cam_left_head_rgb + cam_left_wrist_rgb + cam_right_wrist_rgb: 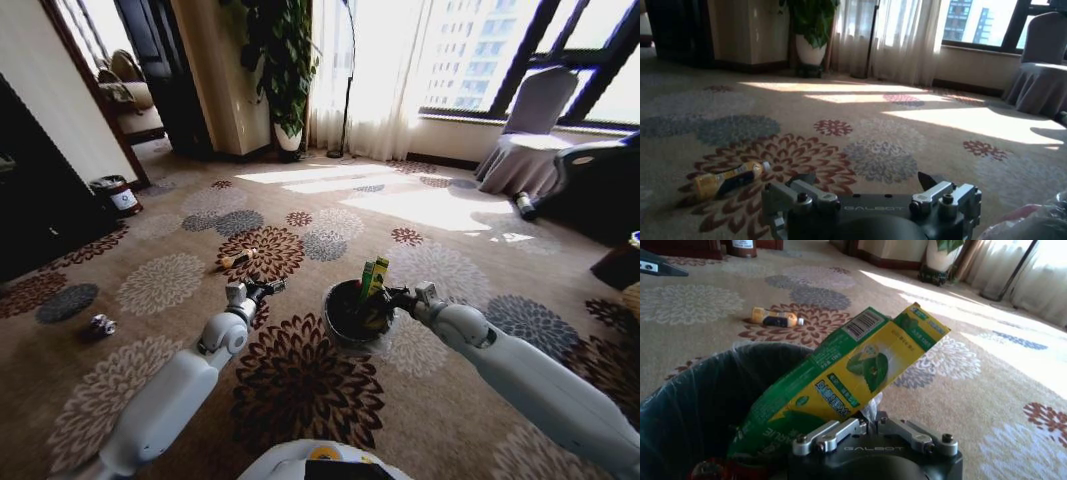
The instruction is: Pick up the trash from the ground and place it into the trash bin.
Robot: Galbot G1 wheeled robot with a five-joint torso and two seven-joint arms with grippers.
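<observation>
The trash bin, dark with a translucent liner, stands on the carpet right in front of me. My right gripper is at the bin's rim, shut on the rim and liner, beside a green-and-yellow packet that sticks up tilted. In the right wrist view the packet slants beyond the gripper with its lower end down inside the bin; something red lies in the bin. My left gripper hovers open and empty left of the bin. A small yellow bottle lies on the carpet beyond it, and shows as the bottle ahead of the left gripper.
A small crumpled can lies on the carpet at the left. A dark-red bin with a white label stands by the dark cabinet at the far left. A covered chair and a bottle are at the far right. A potted plant stands at the back.
</observation>
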